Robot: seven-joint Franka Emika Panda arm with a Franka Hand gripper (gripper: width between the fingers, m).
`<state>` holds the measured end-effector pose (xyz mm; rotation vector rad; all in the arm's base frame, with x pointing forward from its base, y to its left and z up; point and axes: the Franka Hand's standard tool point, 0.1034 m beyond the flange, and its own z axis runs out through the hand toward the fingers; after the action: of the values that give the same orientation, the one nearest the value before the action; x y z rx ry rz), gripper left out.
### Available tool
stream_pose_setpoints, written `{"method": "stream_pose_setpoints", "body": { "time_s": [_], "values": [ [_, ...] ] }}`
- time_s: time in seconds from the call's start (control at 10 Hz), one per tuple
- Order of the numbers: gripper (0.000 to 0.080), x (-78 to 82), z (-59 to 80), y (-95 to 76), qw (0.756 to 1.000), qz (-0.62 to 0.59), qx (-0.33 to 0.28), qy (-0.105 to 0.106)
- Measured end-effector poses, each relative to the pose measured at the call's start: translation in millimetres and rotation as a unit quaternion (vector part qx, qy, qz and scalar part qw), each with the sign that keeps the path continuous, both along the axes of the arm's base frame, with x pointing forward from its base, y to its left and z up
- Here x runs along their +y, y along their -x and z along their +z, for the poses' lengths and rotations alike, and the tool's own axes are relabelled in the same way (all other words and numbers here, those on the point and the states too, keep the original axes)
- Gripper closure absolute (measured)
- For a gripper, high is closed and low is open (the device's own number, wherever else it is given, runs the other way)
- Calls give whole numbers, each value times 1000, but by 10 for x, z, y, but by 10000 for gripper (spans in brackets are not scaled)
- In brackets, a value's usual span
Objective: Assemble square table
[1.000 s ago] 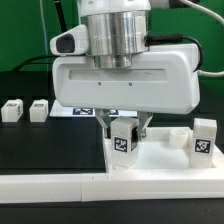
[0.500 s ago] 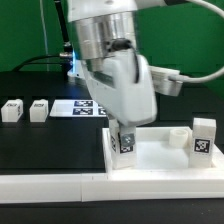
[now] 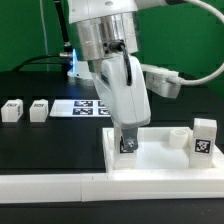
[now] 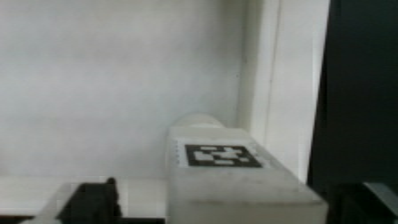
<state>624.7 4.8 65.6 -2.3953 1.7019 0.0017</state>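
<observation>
1. Pincer (image 3: pixel 127 138) points down over the corner of the square table top (image 3: pixel 160 162) on the exterior view's left. Its jaws are spread.
2. In the wrist view, I see the dark fingers (image 4: pixel 93 200) standing off either side of a leg block (image 4: pixel 228 165). There is a clear gap on both sides, so nothing is pinched.
3. That leg block stands upright in the corner of the top, tag facing the exterior camera. I cannot tell whether it is fully seated in its socket.
4. The square table top lies flat on the black tabletop (image 3: pixel 50 145), rim up, toward the exterior view's right.
5. A second leg block (image 3: pixel 203 140) stands upright at the top's edge on the exterior view's right. A small round socket (image 3: pixel 178 133) is just beside it.
6. A third leg block (image 3: pixel 12 110) and a fourth leg block (image 3: pixel 38 109) sit side by side on the tabletop, well apart from the top, at the exterior view's left.
7. The marker board (image 3: pixel 88 107) lies flat behind the pincer, between those two blocks and the arm.
8. A long white bar (image 3: pixel 55 190) runs along the front edge, just beside the top. I cannot tell whether it touches the top.
</observation>
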Motion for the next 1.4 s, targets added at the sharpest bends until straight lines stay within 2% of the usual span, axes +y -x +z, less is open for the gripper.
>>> {"method": "stream_pose_setpoints", "body": {
  "time_s": [0.1, 0.5, 0.7, 0.9, 1.0, 1.1, 1.3, 1.4],
  "values": [
    [169, 23, 23, -14, 997, 79, -7, 15],
    [151, 28, 19, -9, 974, 222, -28, 34],
    [151, 2, 30, -23, 922, 380, -44, 68],
    [151, -1, 21, -44, 857, 501, -69, 95],
    [151, -16, -2, -27, 852, 509, -73, 101],
    [151, -14, -2, -26, 862, 492, -71, 98],
    [476, -15, -5, -24, 872, 475, -68, 97],
    [476, -17, -6, -24, 888, 445, -65, 93]
  ]
}}
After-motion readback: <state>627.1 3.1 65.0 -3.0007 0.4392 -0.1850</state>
